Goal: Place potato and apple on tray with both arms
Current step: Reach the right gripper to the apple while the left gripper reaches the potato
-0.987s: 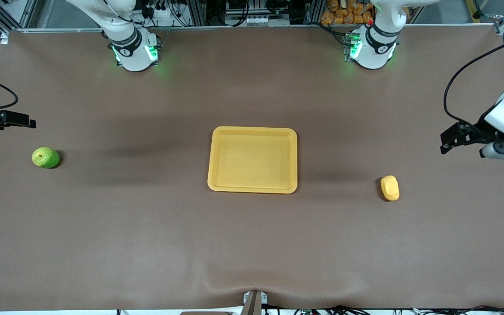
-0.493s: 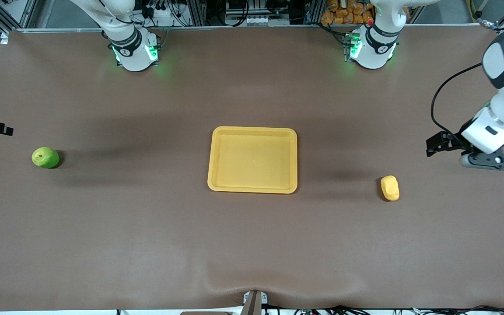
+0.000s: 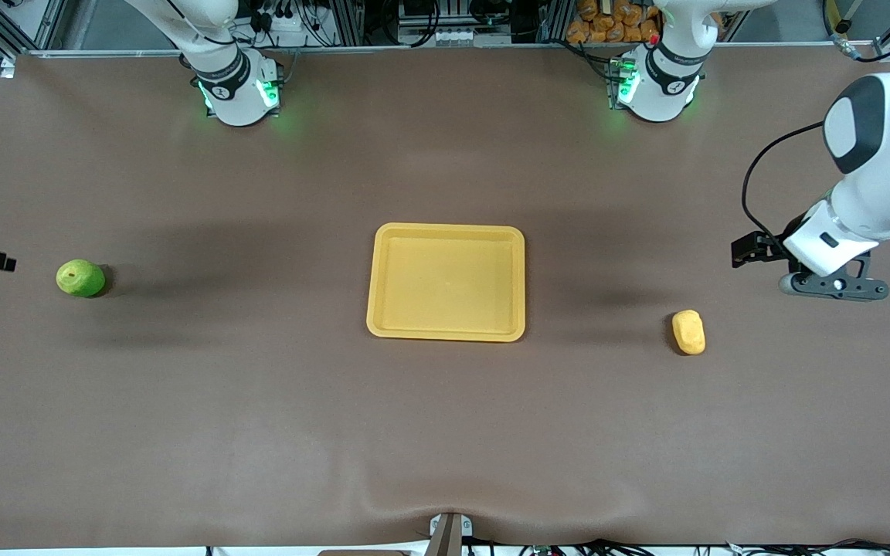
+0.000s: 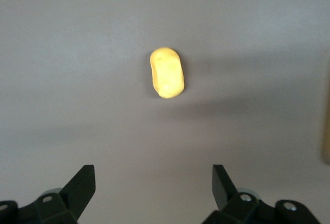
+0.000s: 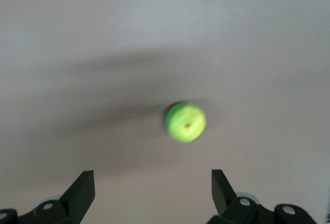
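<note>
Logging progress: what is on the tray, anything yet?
Empty: the tray shows only bare yellow floor; the apple and potato lie apart on the table.

The two arms were white, with rounded glossy shells; each base (image 3: 238, 89) wore a dark band printed with a small white mark and glowed green at its sides; the left arm's base (image 3: 657, 85) matched it. The left arm's forearm carried a large dark grey oval cap (image 3: 850, 123) set into the white casing; a thin black cable (image 3: 754, 181) looped from it to the wrist. The left claw (image 4: 153, 195) was black, with two wedge-shaped fingers (image 4: 82, 185) on angular mounts showing round silver screws; the right claw (image 5: 152, 195) looked the same, black with silver screw heads.
</note>
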Controlling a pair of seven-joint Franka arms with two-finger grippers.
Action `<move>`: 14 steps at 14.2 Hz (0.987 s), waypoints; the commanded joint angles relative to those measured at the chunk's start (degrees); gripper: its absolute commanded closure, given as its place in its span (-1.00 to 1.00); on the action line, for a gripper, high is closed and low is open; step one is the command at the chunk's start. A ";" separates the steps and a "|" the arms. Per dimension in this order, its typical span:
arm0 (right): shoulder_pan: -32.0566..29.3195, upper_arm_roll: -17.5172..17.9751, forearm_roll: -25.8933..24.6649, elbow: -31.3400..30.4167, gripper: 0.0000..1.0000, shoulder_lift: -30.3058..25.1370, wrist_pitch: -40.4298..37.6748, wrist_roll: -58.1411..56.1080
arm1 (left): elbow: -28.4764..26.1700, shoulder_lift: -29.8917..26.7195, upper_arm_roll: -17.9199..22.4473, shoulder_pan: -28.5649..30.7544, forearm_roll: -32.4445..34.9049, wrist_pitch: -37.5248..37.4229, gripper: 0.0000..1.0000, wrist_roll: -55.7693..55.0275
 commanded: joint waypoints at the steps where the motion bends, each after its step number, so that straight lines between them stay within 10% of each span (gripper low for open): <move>1: -0.01 0.51 -2.94 1.55 -1.00 2.57 0.95 0.90 | -2.12 1.46 -0.32 0.32 -0.70 3.61 -1.00 -1.58; 14: -3.78 0.51 -3.03 -0.47 -1.00 15.68 2.80 0.28 | -8.90 11.56 -0.32 0.49 0.62 22.59 -1.00 -15.19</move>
